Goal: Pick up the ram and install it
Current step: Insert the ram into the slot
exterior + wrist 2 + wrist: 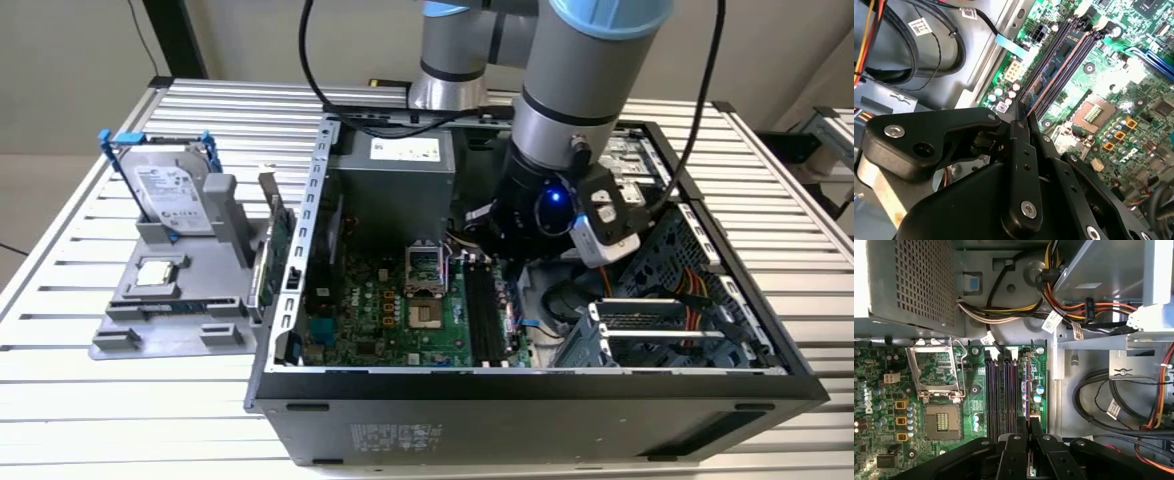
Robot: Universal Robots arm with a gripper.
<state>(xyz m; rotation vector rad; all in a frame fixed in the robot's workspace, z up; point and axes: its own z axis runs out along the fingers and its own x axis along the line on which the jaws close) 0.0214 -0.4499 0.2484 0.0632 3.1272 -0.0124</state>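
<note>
One ram (1027, 390) stick stands on edge in the memory slots (1001, 390) of the motherboard (400, 310), just beside the empty CPU socket (941, 422). The hand (1028, 427) is pinched nearly shut on the ram's end, inside the open computer case (534, 385). At the exterior view's left, a hard drive (174, 195) stands in a grey holder (167, 310) on the slatted tabletop (80, 400).

Ram (1027, 390): its near end runs in between my fingers (1016, 452) and is hidden there; in the second wrist view just a thin edge shows.
My claw (514, 262): in the exterior view my own wrist covers the fingertips.
Slot under the ram: too narrow to tell if the stick is seated.
Cables (1149, 430) beside me: cut off by the picture's edge.
</note>
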